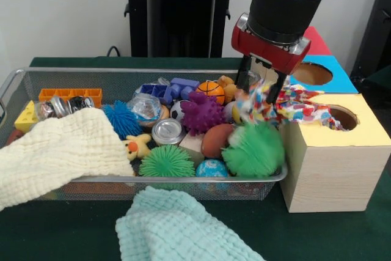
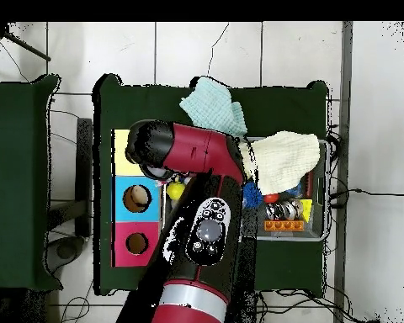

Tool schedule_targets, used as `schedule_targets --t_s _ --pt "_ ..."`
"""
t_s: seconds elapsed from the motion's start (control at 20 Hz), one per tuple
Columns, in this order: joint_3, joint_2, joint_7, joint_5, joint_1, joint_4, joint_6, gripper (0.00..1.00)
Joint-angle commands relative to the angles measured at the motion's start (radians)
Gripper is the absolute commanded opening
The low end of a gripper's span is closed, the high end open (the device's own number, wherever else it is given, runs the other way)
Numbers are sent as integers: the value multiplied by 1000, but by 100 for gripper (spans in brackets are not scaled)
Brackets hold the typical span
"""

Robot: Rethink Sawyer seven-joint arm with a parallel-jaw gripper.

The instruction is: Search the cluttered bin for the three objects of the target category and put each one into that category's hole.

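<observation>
Nearest lies a waffle-weave mint cloth; only the front view shows the gripper clamped on a confetti-patterned rag beside the wooden box; overhead, the arm hides it.

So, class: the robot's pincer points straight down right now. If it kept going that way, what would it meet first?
The pincer already grips a multicoloured cloth. Straight below, it would probably first meet that cloth's hanging folds at the wire bin's end beside the wooden box, though depth is uncertain.
</observation>
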Motion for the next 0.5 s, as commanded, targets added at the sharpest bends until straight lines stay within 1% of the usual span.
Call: schedule_targets --t_s 0.05,0.25,0.5 --pt "82 17 153 19 -12 9 -23 100" --pt "79 24 156 17 -10 -7 -9 100" --pt "76 23 154 12 -6 -6 -14 100"
